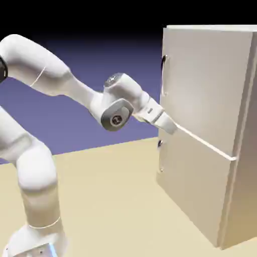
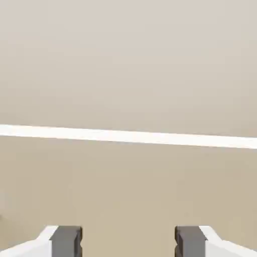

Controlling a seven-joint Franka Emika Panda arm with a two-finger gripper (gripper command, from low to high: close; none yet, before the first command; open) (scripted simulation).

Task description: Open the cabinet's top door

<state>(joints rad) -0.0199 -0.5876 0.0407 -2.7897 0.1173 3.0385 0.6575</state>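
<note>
Blue-violet backdrop, darkening toward the top, stands behind a tan desk (image 1: 110, 201) that carries the whole setup.

Tool (image 2: 128, 241): the two grey fingertips (image 2: 66, 241) show at the bottom edge of the hand view, set wide apart with nothing between them. The jaws stand wide and hold nothing. In the exterior view the tool (image 1: 170, 127) points slanting downward at the cabinet's front and sits at the pale seam (image 1: 206, 143), at the end nearest the handles; whether its tips touch the wood cannot be told.

Seam: a thin pale line runs across the cabinet's front and crosses the full width of the hand view (image 2: 128, 135), with flat beige wood above and below it.

Top door (image 1: 201, 85): the larger panel above the seam. It lies flush with the cabinet's front, shut. Its small dark handle (image 1: 163, 61) sits at the door's edge, above the tool and apart from it.

Lower door (image 1: 193, 185): the shorter panel below the seam, also flush. Its own small dark handle (image 1: 159, 144) sits just under the seam, just below the tool.

Cabinet (image 1: 246, 150): a tall beige box standing on the desk, taller than the arm's reach height.

Arm (image 1: 55, 75): white, rising from its base on the desk, well apart from the cabinet, and bending over toward the cabinet's front.
</note>
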